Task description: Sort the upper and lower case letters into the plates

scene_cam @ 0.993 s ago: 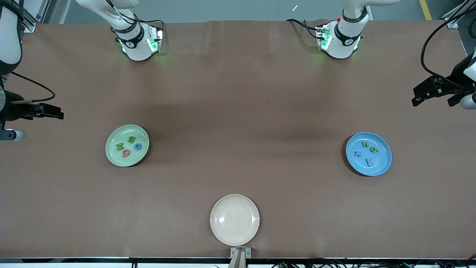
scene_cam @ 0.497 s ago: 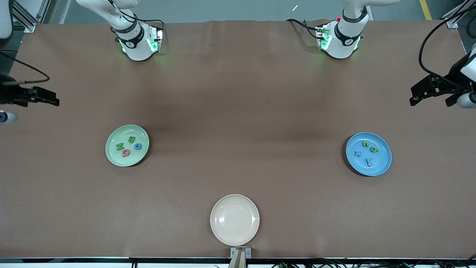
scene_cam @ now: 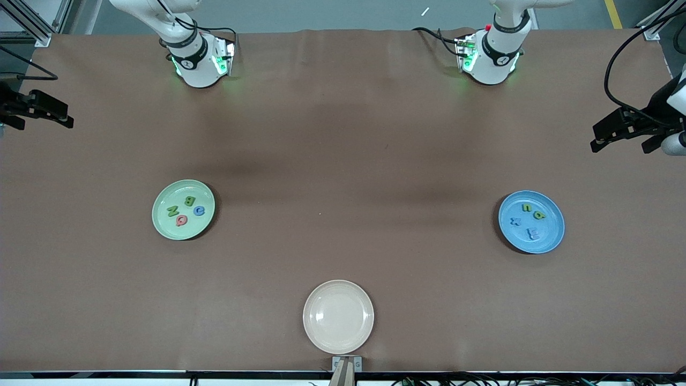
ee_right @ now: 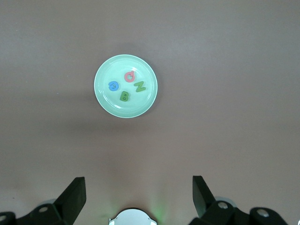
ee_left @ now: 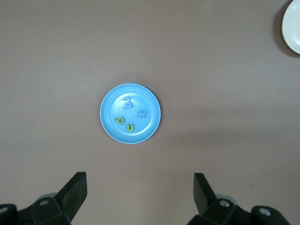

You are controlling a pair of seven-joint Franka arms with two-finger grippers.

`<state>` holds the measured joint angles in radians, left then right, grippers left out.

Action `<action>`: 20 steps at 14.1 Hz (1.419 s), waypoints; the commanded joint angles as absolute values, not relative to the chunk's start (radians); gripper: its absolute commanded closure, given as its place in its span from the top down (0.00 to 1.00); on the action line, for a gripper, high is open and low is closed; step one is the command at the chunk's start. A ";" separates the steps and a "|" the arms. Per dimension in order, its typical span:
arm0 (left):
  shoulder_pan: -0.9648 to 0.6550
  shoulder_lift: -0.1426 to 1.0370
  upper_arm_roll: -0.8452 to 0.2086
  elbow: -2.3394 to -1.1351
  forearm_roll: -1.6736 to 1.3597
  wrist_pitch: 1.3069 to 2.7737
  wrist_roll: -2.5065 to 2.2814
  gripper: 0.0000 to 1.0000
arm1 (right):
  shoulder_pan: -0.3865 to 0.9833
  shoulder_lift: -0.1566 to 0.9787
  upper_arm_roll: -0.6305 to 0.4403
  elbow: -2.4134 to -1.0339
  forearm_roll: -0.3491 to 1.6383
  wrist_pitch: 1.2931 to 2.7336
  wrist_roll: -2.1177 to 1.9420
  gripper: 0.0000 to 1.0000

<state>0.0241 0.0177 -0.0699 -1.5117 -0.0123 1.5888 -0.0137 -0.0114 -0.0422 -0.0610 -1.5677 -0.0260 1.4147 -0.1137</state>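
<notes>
The pale green plate (scene_cam: pixel 166 228) (ee_right: pixel 110 103) holds a green N (scene_cam: pixel 172 210), green B (scene_cam: pixel 189 201), blue G (scene_cam: pixel 199 210) and red Q (scene_cam: pixel 181 220). In the blue plate (scene_cam: pixel 552 228) (ee_left: pixel 147 129) lie two green small letters (scene_cam: pixel 527 207) (scene_cam: pixel 538 215) and two blue ones (scene_cam: pixel 515 221) (scene_cam: pixel 532 233). My right gripper (scene_cam: pixel 67 120) (ee_right: pixel 138 183) hangs open and empty, high over the table edge at the right arm's end. My left gripper (scene_cam: pixel 596 145) (ee_left: pixel 139 180) hangs open and empty, high over the left arm's end.
An empty cream plate (scene_cam: pixel 338 316) (ee_left: pixel 293 28) sits near the table's front edge, midway between the arms. The two arm bases (scene_cam: pixel 198 59) (scene_cam: pixel 490 56) stand along the table's back edge. The right arm's base (ee_right: pixel 133 218) also shows in the right wrist view.
The right gripper has drawn outward and toward the bases' side of the table. The left gripper has shifted only slightly. Plates and letters have not moved.
</notes>
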 commanded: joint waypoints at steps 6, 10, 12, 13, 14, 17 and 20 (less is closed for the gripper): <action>0.054 0.015 -0.109 -1.491 -0.034 1.566 0.009 1.00 | -0.002 -0.069 -0.064 -1.611 0.040 1.453 -0.123 1.00; 0.055 0.015 -0.109 -1.491 -0.021 1.568 0.009 1.00 | -0.005 -0.077 -0.067 -1.614 0.038 1.447 -0.124 1.00; 0.055 0.015 -0.107 -1.491 -0.021 1.566 0.009 1.00 | -0.003 -0.077 -0.066 -1.614 0.032 1.447 -0.124 1.00; 0.055 0.015 -0.107 -1.491 -0.020 1.566 0.009 1.00 | -0.003 -0.077 -0.066 -1.615 0.029 1.447 -0.124 1.00; 0.055 0.014 -0.106 -1.491 -0.021 1.568 0.009 1.00 | -0.003 -0.078 -0.066 -1.615 0.028 1.447 -0.126 1.00; 0.055 0.014 -0.104 -1.489 -0.021 1.566 0.006 1.00 | -0.005 -0.083 -0.066 -1.615 0.028 1.456 -0.124 1.00; 0.055 0.011 -0.101 -1.490 -0.021 1.551 -0.005 1.00 | -0.005 -0.084 -0.066 -1.614 0.026 1.480 -0.126 1.00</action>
<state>0.0489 0.0177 -0.1012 -1.5036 -0.0139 1.5822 -0.0136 -0.0021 -0.0500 -0.0645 -1.5815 0.0254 1.4583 -0.1142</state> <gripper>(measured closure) 0.000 0.000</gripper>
